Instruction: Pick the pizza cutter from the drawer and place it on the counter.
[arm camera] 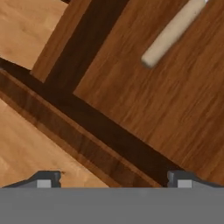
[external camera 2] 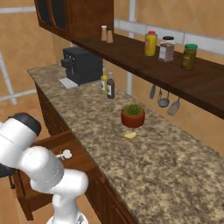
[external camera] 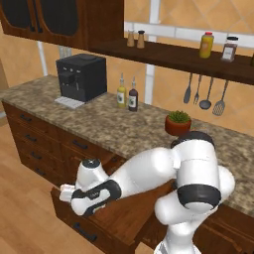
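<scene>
The pizza cutter [arm camera: 173, 33] lies flat on the floor of the open drawer [arm camera: 144, 105]. The gripper [arm camera: 113, 179] hangs above the drawer's corner, jaws spread wide and holding nothing.

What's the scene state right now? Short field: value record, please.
drawer: pulled open, wooden floor showing
pizza cutter: lying flat in the drawer, pale handle in the hand view, small pale head in the right base view
tool: open, above the drawer's wall, holding nothing, cutter handle ahead and apart from the fingertips
counter: granite, carries coffee machine, two bottles, potted plant
task step: cutter not yet grasped
</scene>
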Robot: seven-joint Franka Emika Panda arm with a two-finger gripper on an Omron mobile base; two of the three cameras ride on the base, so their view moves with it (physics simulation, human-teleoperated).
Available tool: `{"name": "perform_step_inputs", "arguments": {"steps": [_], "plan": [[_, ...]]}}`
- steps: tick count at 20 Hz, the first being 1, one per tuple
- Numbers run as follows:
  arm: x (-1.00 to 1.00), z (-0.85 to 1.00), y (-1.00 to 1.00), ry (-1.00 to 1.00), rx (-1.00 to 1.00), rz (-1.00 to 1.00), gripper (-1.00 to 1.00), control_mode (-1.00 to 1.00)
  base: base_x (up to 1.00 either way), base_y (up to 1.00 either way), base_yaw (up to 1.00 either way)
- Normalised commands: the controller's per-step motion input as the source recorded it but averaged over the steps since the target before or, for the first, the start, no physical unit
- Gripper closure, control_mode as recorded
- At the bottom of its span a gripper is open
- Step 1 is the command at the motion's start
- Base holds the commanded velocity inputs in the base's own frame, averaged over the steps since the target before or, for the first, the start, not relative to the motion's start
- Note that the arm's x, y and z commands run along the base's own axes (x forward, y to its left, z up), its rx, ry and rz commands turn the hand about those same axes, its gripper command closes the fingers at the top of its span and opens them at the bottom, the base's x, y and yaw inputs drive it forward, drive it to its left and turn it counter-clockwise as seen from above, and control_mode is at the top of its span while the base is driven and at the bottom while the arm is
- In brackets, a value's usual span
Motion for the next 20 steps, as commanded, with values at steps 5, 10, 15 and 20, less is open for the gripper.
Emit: {"name": "perform_step_inputs", "arguments": {"steps": [5,10,15,20], "plan": [[0.03,1.00,-0.50,-0.36,0.00,-0.01,-1.00,-1.00,0.00,0.00,0.00],[0.02,0.43,-0.85,-0.16,0.00,0.00,-1.00,-1.00,0.00,0.00,0.00],[0.40,0.15,-0.59,0.12,0.02,-0.05,-1.00,-1.00,0.00,0.00,0.00],[0.25,0.04,-0.09,0.27,0.01,0.00,-1.00,-1.00,0.00,0.00,0.00]]}}
